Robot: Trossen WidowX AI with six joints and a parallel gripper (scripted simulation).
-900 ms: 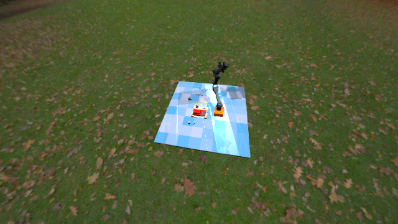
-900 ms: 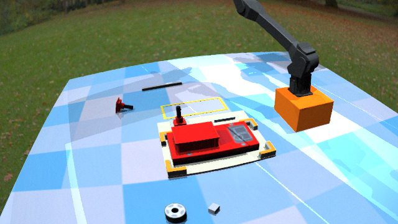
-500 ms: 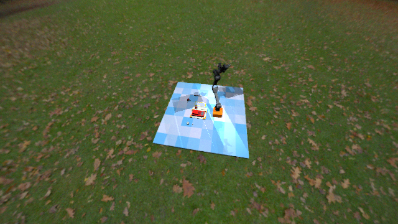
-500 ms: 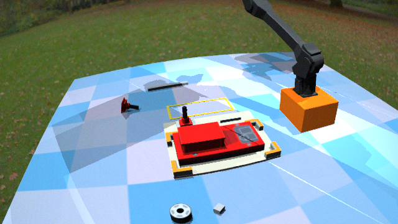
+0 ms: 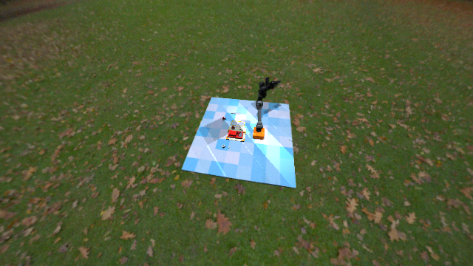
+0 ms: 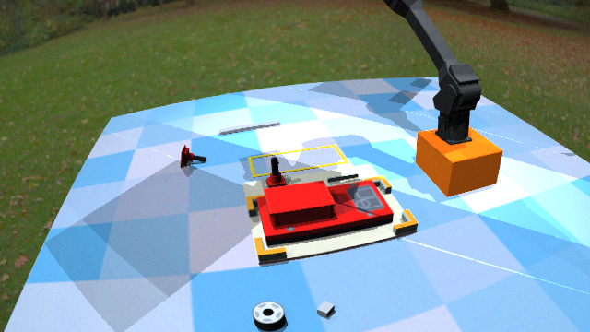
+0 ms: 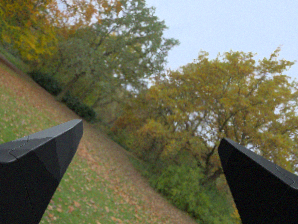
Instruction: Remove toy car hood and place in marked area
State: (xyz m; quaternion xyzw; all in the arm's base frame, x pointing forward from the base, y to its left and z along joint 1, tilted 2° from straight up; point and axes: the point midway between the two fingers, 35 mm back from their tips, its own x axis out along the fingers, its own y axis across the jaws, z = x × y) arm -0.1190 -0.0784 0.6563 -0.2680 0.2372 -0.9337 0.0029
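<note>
The toy car (image 5: 235,134) (image 6: 300,203) is red, with a raised box cabin at its left in the exterior view. At its right end is a grey patch (image 6: 369,198) with pale outlines; I cannot tell whether this is the hood or the bay under it. The marked area, a yellow outline (image 6: 252,167), lies on the table just behind the car; no part lies inside its visible lines. My gripper (image 5: 279,80) (image 7: 153,135) is open and empty, raised high above the table's back right, far from the car. The exterior view does not show it.
The car sits on a pale board (image 6: 323,244) with orange corner blocks. A red piece with a black post (image 6: 275,167) stands at its back left. Another red piece (image 6: 185,157) lies left, a thin bar (image 6: 249,128) behind, a wheel (image 6: 258,314) and grey block (image 6: 325,309) in front.
</note>
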